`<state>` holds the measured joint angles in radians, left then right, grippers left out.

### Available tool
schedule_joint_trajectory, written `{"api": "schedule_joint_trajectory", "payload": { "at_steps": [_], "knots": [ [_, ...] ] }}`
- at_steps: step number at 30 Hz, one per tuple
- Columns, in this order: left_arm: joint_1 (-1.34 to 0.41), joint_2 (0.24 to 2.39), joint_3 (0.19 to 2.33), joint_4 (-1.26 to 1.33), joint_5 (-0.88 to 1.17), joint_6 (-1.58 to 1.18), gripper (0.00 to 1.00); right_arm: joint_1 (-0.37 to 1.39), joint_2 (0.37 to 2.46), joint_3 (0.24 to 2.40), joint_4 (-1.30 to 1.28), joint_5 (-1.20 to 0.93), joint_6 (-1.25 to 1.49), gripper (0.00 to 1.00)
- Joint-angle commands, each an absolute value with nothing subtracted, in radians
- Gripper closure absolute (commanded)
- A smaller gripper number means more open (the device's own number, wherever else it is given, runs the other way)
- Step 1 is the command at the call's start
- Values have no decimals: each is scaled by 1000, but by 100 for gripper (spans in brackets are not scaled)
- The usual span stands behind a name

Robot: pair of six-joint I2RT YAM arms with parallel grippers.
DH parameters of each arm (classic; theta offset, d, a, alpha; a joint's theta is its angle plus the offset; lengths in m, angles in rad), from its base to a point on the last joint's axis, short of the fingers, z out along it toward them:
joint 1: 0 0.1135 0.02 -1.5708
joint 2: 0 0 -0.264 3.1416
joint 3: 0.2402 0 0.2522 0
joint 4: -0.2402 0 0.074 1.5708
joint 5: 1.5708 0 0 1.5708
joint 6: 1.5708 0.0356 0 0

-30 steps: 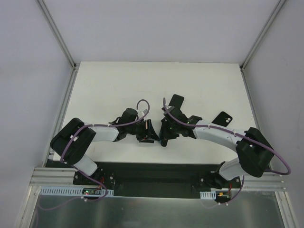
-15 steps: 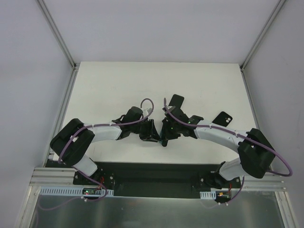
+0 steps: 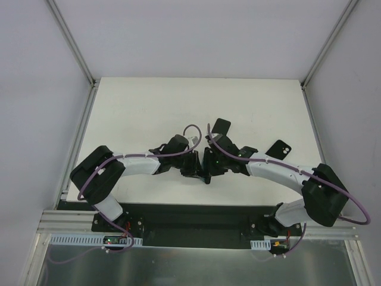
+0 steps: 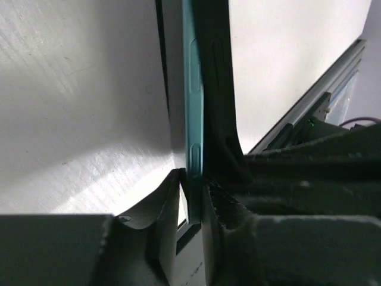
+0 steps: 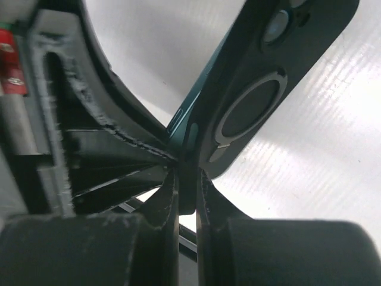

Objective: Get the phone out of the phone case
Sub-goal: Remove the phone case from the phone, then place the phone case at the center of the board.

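While right jaws clamp phone case [image 5: 250, 89] edge, left jaws pinch teal phone [image 4: 193, 107] edge.

Far table [image 3: 178, 101] open — black case [image 3: 278, 149] right.

I work in what looks like a robotics lab test cell. A white table [image 3: 149, 101] is boxed in by plain grey panels [image 3: 36, 119] on aluminium framing [image 3: 71, 42]. My left arm [image 3: 134, 164] and right arm [image 3: 277, 170] are bolted to a black base plate [image 3: 196, 217]. What lies outside the panels I cannot tell.
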<state>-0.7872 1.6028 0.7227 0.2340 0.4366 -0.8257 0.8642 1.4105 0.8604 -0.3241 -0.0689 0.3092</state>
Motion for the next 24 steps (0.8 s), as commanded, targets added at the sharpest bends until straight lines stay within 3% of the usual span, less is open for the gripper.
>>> {"api": "schedule_joint_trajectory", "payload": {
  "at_steps": [1,4,15,24],
  "knots": [
    [-808,1695,750,221,264,-813,89,876,1408,833,-192,-135,341,99],
    [-808,1703,764,198,253,-813,100,873,1382,819,-201,-130,337,99],
    [-798,1579,742,103,172,-781,100,804,1181,712,-343,-28,304,98],
    [-726,1411,698,81,288,-749,100,700,1028,663,-465,44,267,99]
  ]
}}
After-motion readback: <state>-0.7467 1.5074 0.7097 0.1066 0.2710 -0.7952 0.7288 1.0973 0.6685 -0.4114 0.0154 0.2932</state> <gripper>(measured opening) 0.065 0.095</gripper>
